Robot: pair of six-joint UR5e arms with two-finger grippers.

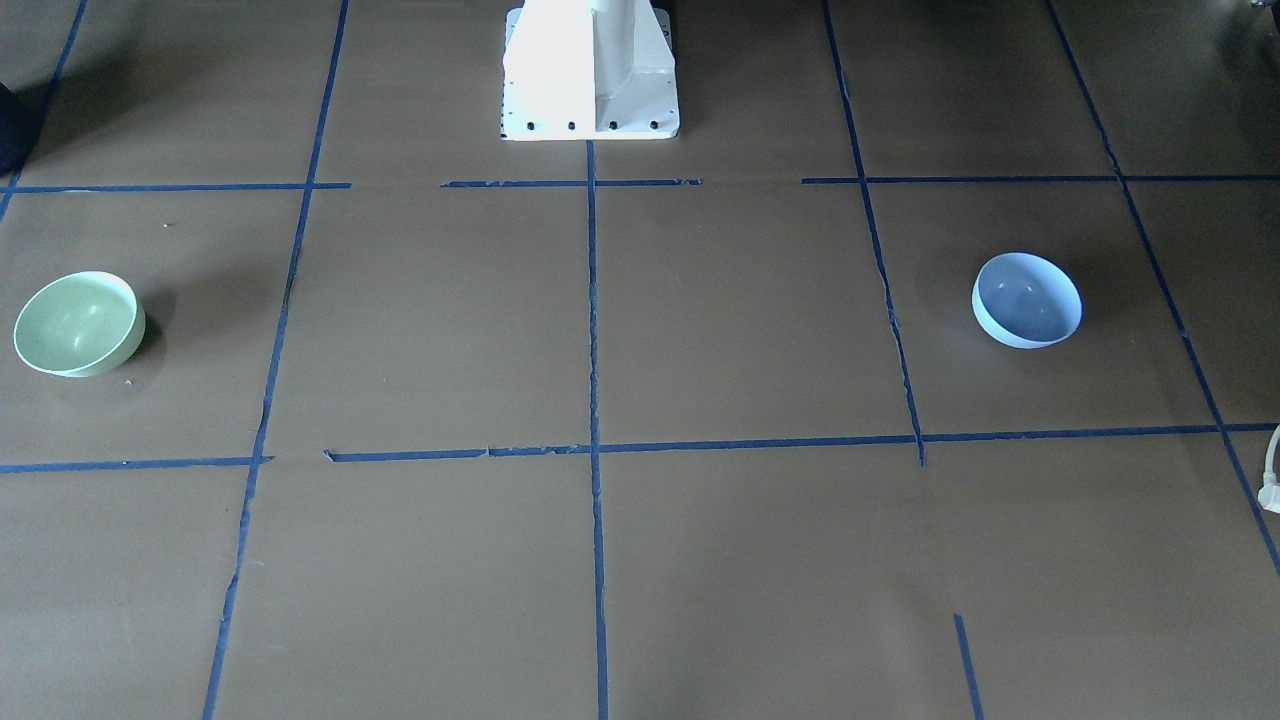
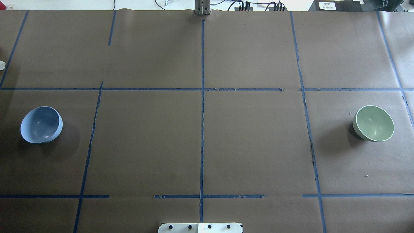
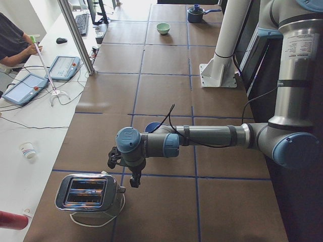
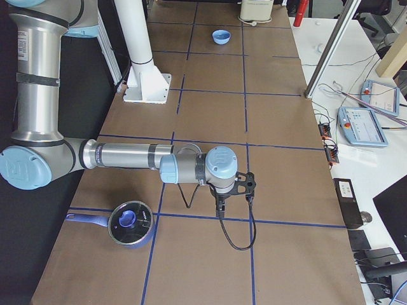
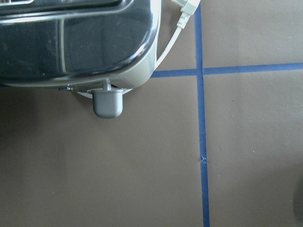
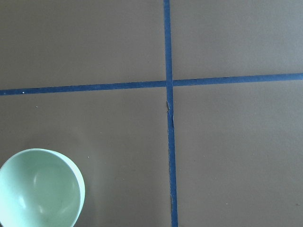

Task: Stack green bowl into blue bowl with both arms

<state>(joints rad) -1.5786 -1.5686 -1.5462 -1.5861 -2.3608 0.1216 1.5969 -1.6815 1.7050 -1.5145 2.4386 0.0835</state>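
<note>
Left gripper and right gripper were both open. The green bowl at right and the blue bowl at left sat well apart, and stacking had not begun.

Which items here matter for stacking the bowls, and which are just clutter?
For the job: green bowl, blue bowl.
Just lying about: toaster, lidded saucepan, paper cup.

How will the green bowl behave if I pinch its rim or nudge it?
The green bowl looks glossy and smooth, so the rim may slip in a pinch. Its rounded underside suggests it could rock or slide if nudged. It seems rigid, thin-walled and empty, so probably light.
</note>
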